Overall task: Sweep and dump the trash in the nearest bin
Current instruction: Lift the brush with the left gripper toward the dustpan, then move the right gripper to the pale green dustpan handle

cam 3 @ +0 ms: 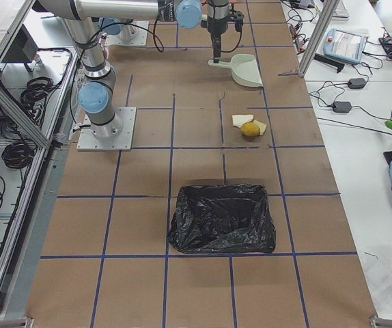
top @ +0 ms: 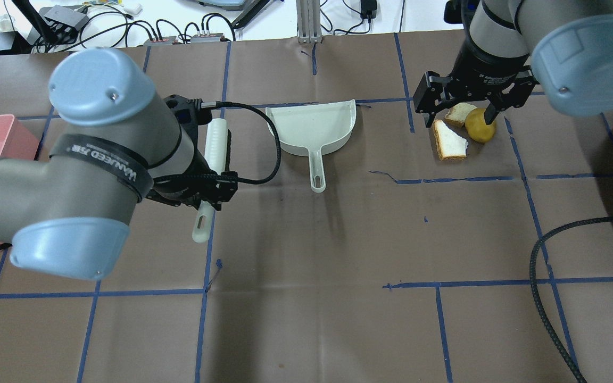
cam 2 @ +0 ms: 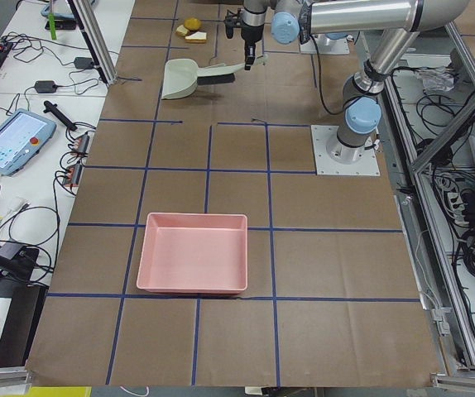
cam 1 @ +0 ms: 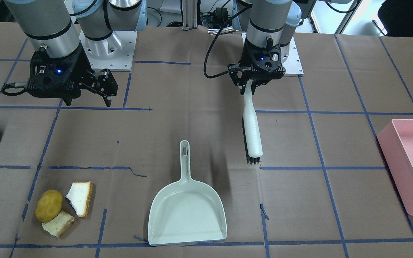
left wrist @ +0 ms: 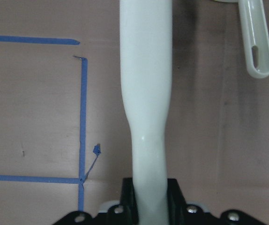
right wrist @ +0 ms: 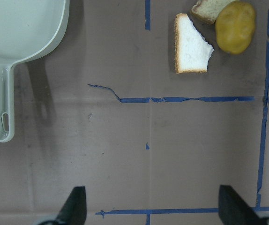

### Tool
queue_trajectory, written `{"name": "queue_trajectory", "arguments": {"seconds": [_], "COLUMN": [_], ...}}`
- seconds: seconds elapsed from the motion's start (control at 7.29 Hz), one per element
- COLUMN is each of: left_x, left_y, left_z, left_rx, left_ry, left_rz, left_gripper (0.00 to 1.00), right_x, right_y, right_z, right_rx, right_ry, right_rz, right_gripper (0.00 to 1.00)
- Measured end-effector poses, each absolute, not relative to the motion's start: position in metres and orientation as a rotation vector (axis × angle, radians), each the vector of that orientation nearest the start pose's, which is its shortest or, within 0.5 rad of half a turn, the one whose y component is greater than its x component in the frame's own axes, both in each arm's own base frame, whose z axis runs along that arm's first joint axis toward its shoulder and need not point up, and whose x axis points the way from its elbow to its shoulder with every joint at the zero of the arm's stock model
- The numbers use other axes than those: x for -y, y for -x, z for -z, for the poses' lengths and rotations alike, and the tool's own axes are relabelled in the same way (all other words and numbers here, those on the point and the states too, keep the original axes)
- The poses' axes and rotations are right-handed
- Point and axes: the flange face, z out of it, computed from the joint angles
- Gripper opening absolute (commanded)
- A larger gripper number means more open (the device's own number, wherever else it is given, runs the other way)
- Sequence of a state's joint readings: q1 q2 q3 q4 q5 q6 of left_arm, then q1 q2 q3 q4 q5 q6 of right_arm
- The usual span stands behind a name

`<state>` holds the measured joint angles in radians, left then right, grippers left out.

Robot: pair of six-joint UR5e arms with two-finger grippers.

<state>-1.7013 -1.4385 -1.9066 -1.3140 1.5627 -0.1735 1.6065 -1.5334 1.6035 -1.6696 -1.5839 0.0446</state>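
Brown-paper tabletop [cam 1: 199, 89] is carrying the yellow-brown potato-like lump [cam 1: 48, 205] and 2 torn white bread pieces [cam 1: 80, 197] ahead of the spread right fingers [right wrist: 76, 206]; left fingers [left wrist: 129, 199] are pinching the white plastic brush [cam 1: 252, 125].

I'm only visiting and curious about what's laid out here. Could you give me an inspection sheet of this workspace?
Surface: table under brown paper, blue tape grid.
Job's things: potato and two bread pieces clustered together; dustpan lying flat, empty, apart from them; pink bin at robot's left end; black-bagged bin at its right end.
Clutter: nothing seen.
Grippers: left gripper shut on brush handle; right gripper open, empty.
Cables: black cable loops from left wrist; second cable trails beside right arm.
Surroundings: side desks with tablet and wires.
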Motion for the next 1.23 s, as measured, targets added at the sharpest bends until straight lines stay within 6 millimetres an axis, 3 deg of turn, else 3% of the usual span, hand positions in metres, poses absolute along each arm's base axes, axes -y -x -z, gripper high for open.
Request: {"name": "queue_trajectory", "arguments": {"seconds": [0.14, 0.27, 0.55, 0.82, 1.23], "left_x": [0.424, 0.436, 0.451, 0.456, 0.461], "left_y": [0.172, 0.157, 0.144, 0.142, 0.138], "left_z": [-0.421, -0.432, -0.442, -0.441, -0.436], "left_rx": [-3.174, -3.183, -3.178, -3.176, -3.136], "left_ry": [0.066, 0.087, 0.114, 0.117, 0.116], "left_rz": [0.069, 0.076, 0.08, 0.064, 0.05], "left_gripper": [0.12, 0.09, 0.04, 0.01, 0.0], "right_x": [0.508, 0.514, 0.53, 0.549, 0.565], "right_y": [-0.156, -0.164, -0.192, -0.237, -0.321], "right_z": [-0.461, -0.46, -0.457, -0.444, -0.413], "right_rx": [-3.141, -3.118, -3.104, -3.103, -3.104], "right_ry": [-0.032, -0.058, -0.046, -0.03, 0.007], "right_rz": [0.04, 0.034, 0.028, 0.006, 0.0], "right_gripper": [1.0, 1.0, 1.0, 1.0, 1.0]}}
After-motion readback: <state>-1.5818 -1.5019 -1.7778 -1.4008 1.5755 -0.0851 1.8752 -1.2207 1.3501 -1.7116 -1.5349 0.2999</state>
